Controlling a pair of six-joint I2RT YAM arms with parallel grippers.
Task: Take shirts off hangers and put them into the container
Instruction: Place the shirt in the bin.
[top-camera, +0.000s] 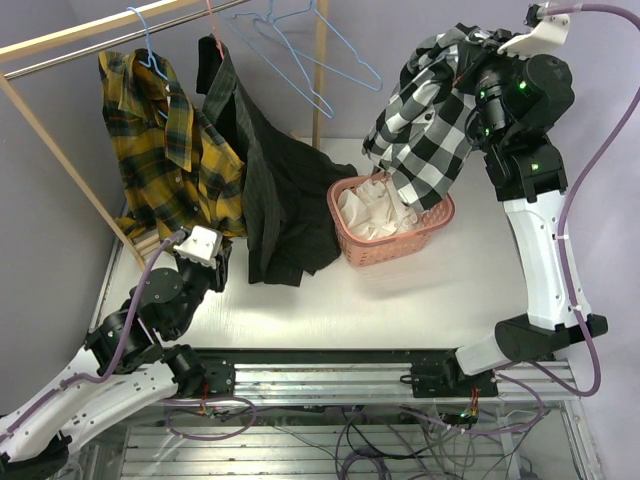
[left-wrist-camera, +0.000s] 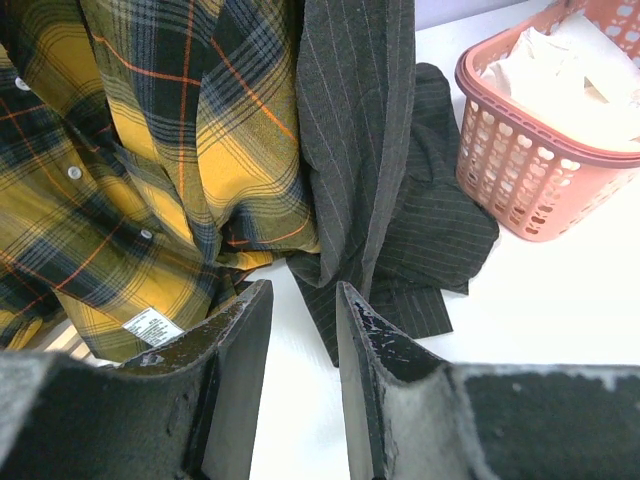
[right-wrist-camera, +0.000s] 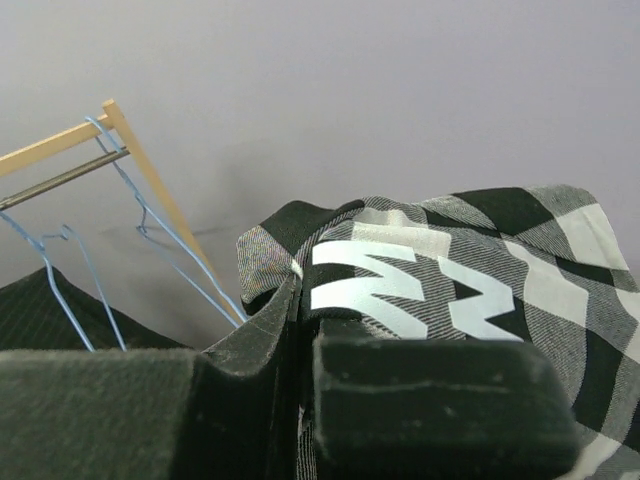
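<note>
High at the right, my right gripper (right-wrist-camera: 305, 300) is shut on the black-and-white checked shirt (top-camera: 425, 125), which dangles over the salmon-pink container (top-camera: 400, 248). A white shirt (top-camera: 368, 215) lies inside it. The yellow-and-black plaid shirt (top-camera: 165, 150) hangs on a light blue hanger (top-camera: 147, 45) at the left. Beside it the dark pinstriped shirt (top-camera: 272, 195) hangs from a pink hanger (top-camera: 210, 22), its hem pooled on the table. My left gripper (left-wrist-camera: 303, 292) sits low in front of these two shirts, only slightly open, with only bare table between its fingers.
Two empty light blue hangers (top-camera: 300, 55) hang from the metal rail (top-camera: 90, 48) of the wooden rack. A slanted wooden rack pole (top-camera: 60, 150) runs down the left side. White tabletop (top-camera: 400, 310) lies in front of the container.
</note>
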